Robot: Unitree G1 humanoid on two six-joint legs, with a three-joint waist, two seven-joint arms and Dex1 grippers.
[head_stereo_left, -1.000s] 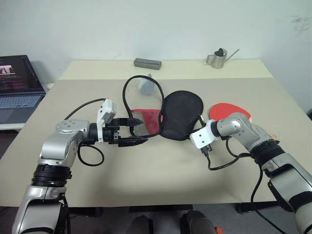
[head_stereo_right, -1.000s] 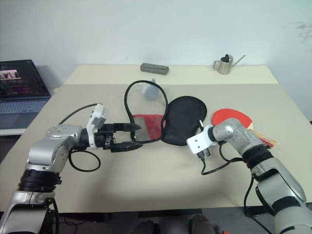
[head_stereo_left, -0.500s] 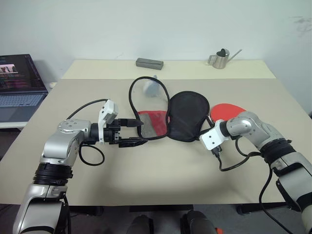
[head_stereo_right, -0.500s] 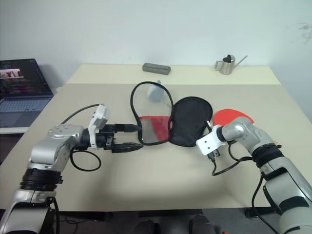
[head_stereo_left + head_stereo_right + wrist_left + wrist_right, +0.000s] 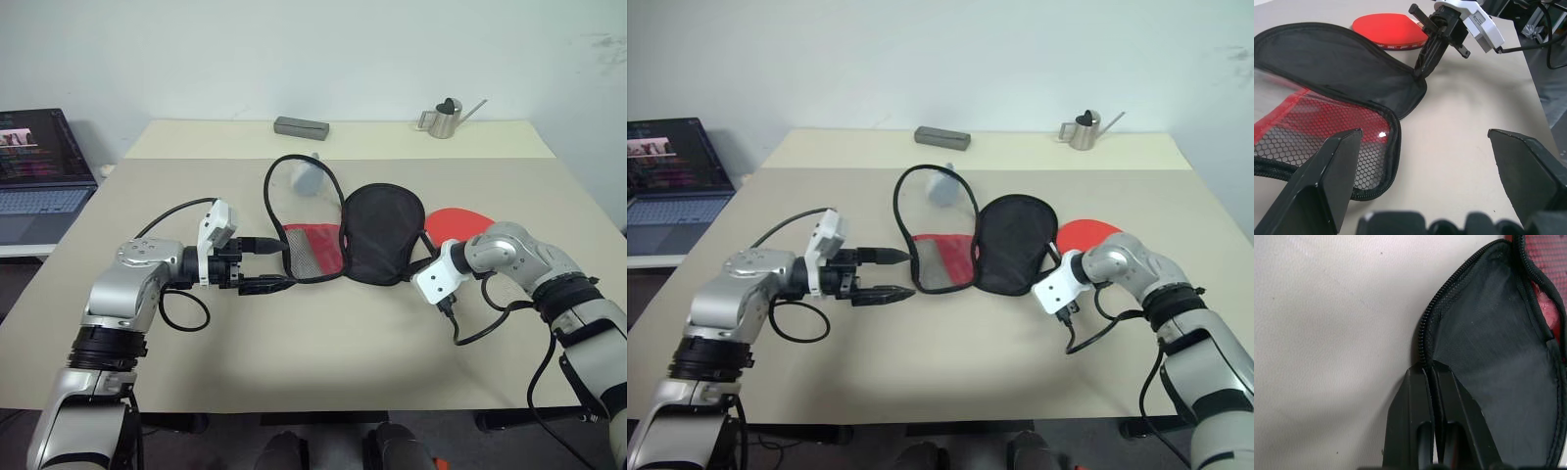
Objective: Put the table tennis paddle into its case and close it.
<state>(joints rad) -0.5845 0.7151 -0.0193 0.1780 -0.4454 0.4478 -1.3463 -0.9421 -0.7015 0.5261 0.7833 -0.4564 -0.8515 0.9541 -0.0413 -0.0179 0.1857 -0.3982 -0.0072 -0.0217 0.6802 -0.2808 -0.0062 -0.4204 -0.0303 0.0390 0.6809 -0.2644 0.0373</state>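
Right gripper: fingers pressed together, pinching the zipper edge of the case at the rim of its black flap, as the right wrist view shows; in the left wrist view the same black fingers come down onto the flap's narrow end. Left gripper: fingers spread wide, holding nothing, tips level and pointing toward the case's red half, just beside its near edge; whether a tip touches the fabric cannot be told. The case lies unzipped and spread open at mid-table, black flap on the robot's right, red half with mesh panel on its left, and a black-edged loop of the case standing up behind the red half. The table tennis paddle lies flat on the table outside the case, just beyond the black flap on the right side; the right arm covers much of its blade, and its handle cannot be made out. A pale object seen within the loop is too indistinct to identify. Far edge of the table: a grey bar-shaped object and a small metal watering can. An open laptop sits off the table's left side, cut off by the frame.
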